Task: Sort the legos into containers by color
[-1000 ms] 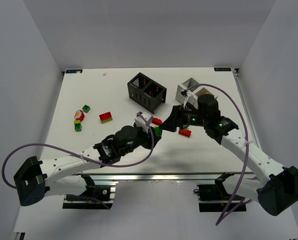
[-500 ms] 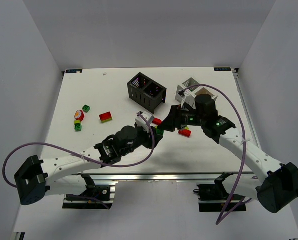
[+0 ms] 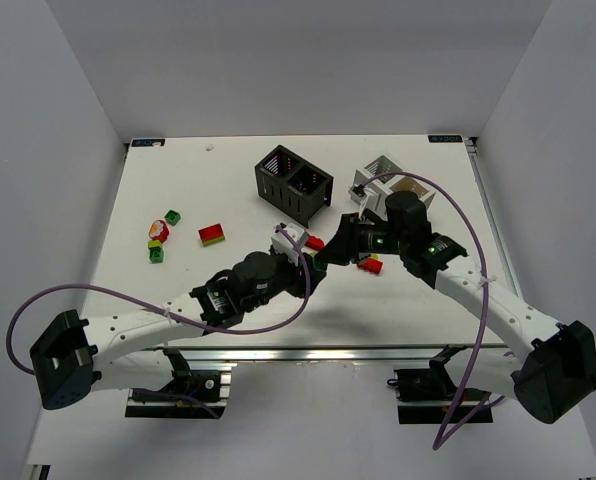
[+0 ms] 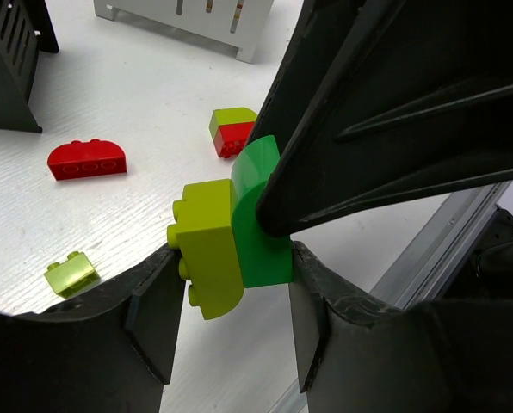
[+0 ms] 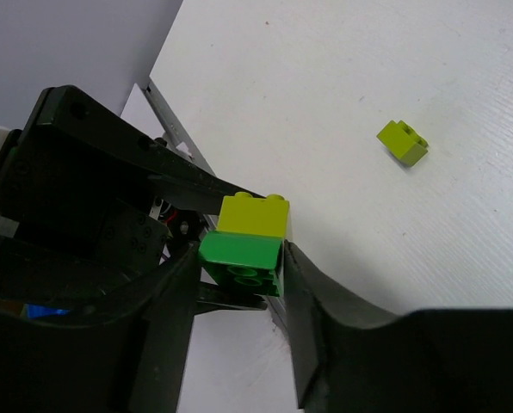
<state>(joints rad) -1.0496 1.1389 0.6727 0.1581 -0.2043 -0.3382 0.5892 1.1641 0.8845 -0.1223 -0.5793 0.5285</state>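
Note:
A two-colour stack, a lime-yellow brick (image 4: 207,249) joined to a green brick (image 4: 261,232), hangs above the table at the centre (image 3: 318,262). My left gripper (image 4: 231,275) is shut across the stack, one finger on the yellow side and one on the green side. My right gripper (image 5: 239,275) is shut on the green brick (image 5: 242,258), with the yellow brick (image 5: 253,215) sticking out beyond its fingers. The two grippers meet at this stack in the top view. The black bin (image 3: 293,185) and the white bin (image 3: 378,180) stand behind them.
A red brick (image 3: 315,242) and a red-yellow stack (image 3: 369,265) lie close by. A small lime brick (image 4: 71,273) lies under the grippers. A red-green stack (image 3: 213,234) and several small bricks (image 3: 159,232) lie at the left. The table's front rail (image 3: 308,352) is near.
My right gripper has moved a little to the left, onto the stack that my left gripper holds. The left arm has hardly moved.

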